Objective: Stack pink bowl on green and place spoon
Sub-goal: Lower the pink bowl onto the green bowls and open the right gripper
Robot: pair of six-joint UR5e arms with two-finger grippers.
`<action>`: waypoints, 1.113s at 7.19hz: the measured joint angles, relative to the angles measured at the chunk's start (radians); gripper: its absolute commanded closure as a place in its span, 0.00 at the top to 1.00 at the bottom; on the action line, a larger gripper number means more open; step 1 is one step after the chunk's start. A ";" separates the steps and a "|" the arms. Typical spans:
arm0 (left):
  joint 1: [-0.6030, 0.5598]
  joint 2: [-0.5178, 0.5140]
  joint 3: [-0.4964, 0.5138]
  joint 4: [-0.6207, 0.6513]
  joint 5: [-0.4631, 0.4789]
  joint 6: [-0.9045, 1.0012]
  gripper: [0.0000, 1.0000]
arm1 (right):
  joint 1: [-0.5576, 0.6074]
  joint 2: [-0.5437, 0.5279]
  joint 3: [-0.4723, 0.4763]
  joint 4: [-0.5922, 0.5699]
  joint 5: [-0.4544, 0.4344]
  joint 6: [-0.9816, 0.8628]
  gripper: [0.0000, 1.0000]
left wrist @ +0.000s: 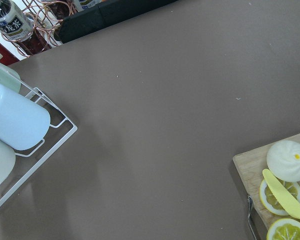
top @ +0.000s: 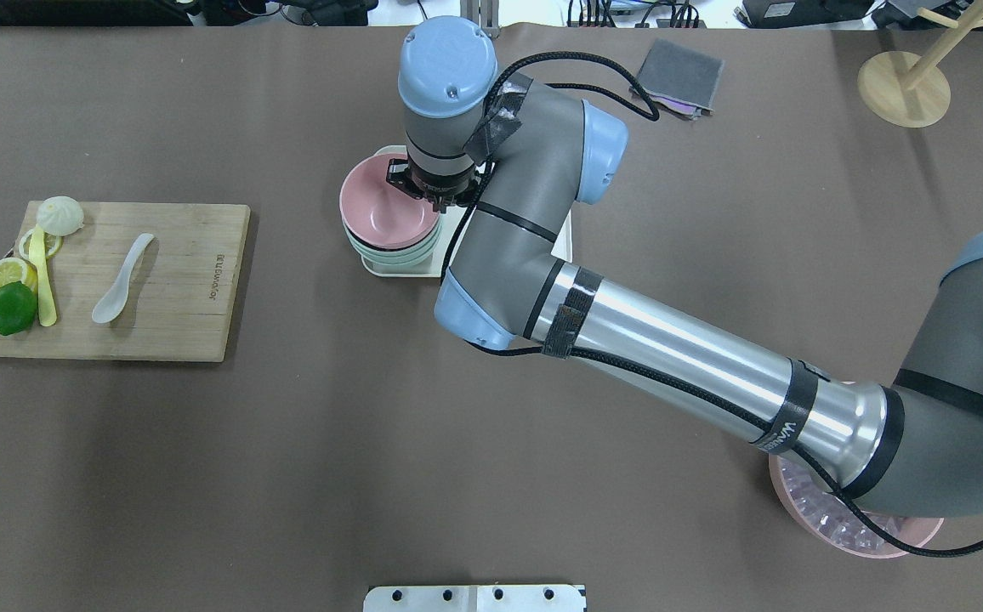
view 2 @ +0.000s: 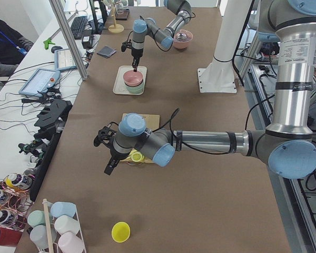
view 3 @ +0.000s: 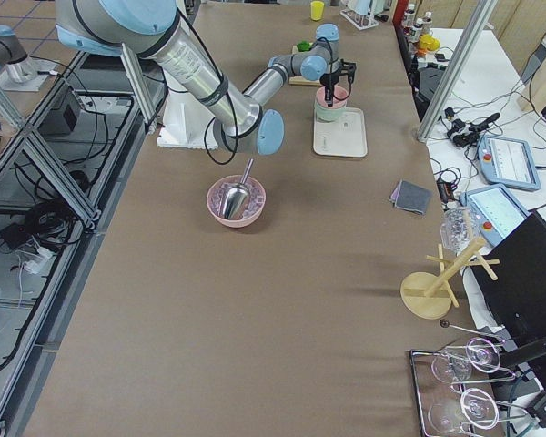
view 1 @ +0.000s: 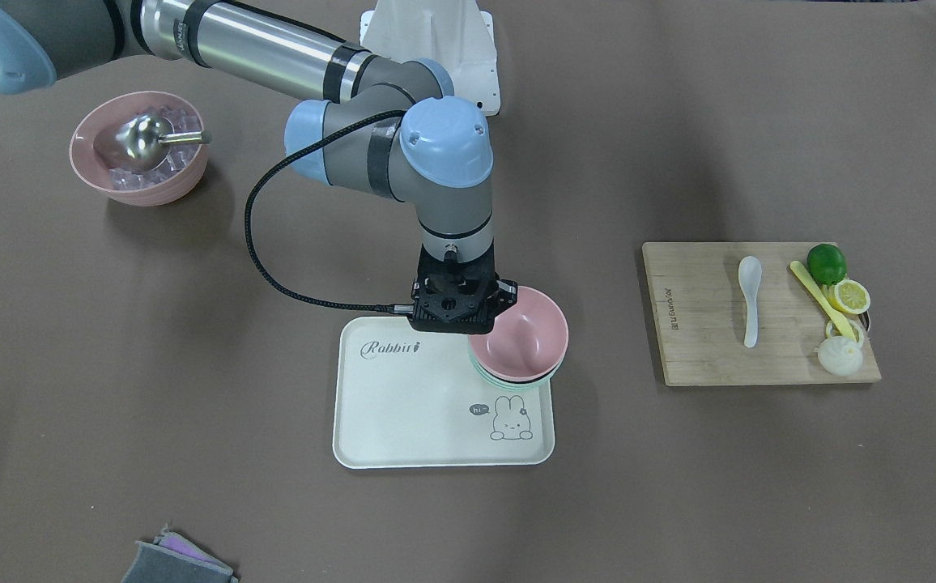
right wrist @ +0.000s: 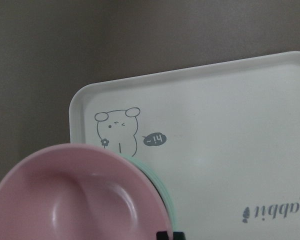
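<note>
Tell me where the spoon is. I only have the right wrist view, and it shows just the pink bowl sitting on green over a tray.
Observer: The white spoon lies on a wooden cutting board, apart from the tray, on the robot's left side of the table.
Operator: Anything else on that board?
Observer: A lime, lemon slices, a yellow knife and a white bun, all along the edge away from the tray.
Operator: Is the left arm near it?
Observer: The left arm hovers above the table just past the board's fruit end. I cannot tell whether its jaws are open.
</note>
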 measured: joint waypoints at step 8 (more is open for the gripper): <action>0.006 0.000 0.000 0.000 0.001 0.000 0.98 | -0.013 -0.001 -0.002 0.004 -0.008 -0.005 0.71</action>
